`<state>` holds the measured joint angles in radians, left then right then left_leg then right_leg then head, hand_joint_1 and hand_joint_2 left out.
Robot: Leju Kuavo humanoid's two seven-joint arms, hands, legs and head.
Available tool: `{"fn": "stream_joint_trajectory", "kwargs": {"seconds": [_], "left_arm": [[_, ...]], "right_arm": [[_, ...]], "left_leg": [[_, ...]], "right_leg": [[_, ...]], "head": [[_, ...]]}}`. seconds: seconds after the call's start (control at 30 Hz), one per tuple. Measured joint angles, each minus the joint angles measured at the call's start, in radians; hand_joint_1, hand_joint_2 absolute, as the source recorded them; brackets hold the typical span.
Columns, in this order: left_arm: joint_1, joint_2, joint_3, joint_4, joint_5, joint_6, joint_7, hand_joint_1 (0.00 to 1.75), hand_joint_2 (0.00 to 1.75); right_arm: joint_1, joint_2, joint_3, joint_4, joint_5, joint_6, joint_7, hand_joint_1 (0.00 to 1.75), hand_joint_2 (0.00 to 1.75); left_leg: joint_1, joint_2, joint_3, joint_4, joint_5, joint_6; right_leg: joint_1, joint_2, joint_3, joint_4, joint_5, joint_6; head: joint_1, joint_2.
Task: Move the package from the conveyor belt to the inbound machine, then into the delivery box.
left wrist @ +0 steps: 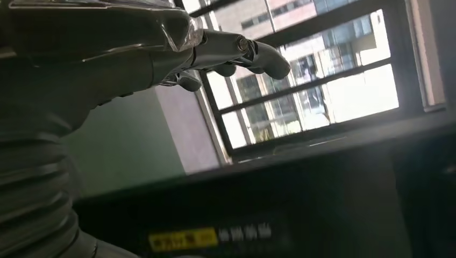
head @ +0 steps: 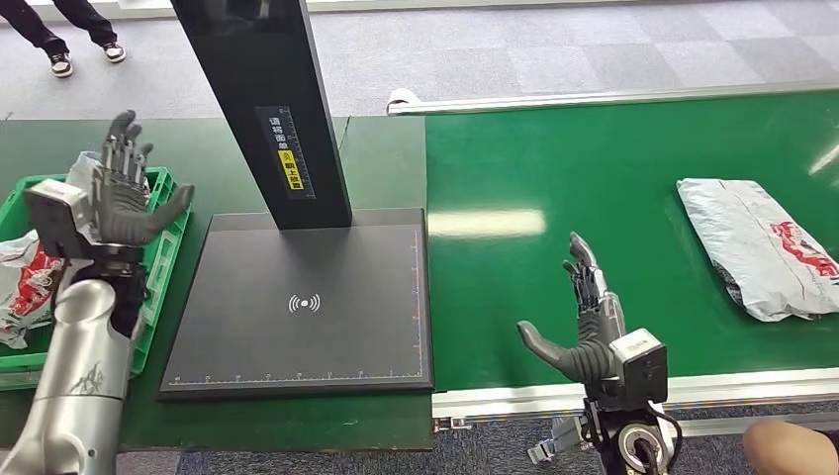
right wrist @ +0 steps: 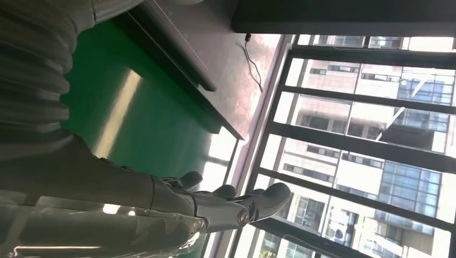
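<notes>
A grey plastic package with red print lies flat on the green conveyor belt at the right. My right hand stands upright over the belt's near edge, fingers spread and empty, well left of the package. The inbound machine's black scanning plate with its dark post sits in the middle. My left hand is raised, open and empty, above the green delivery box at the left. In the wrist views, each hand shows bare fingers against windows.
The green box holds other grey and red packages. A person's feet stand at the back left, and part of a person shows at the bottom right corner. A metal rail edges the belt near me.
</notes>
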<state>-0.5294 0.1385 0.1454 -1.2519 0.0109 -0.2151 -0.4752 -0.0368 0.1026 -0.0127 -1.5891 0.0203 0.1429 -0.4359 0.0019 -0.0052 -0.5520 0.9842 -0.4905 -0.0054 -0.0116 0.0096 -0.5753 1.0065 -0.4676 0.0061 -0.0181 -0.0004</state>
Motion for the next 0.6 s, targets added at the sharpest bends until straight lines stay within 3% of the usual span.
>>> {"fn": "stream_joint_trajectory", "kwargs": {"seconds": [0.37, 0.6], "left_arm": [[0.302, -0.192, -0.212, -0.058, 0.109, 0.031, -0.099, 0.00, 1.75], [0.416, -0.258, -0.261, -0.050, 0.082, 0.014, -0.100, 0.00, 1.75]], "right_arm": [[-0.006, 0.002, 0.058, 0.144, 0.002, 0.002, 0.014, 0.00, 1.75], [-0.001, 0.012, 0.069, 0.211, 0.001, 0.003, 0.011, 0.00, 1.75]], "left_leg": [[-0.001, 0.000, 0.000, 0.000, -0.001, 0.000], [0.000, 0.000, 0.000, 0.000, -0.001, 0.000]], "right_leg": [[-0.001, 0.000, 0.000, 0.000, 0.000, 0.000], [-0.001, 0.000, 0.000, 0.000, 0.000, 0.000]], "head": [[0.000, 0.000], [0.000, 0.000]]}}
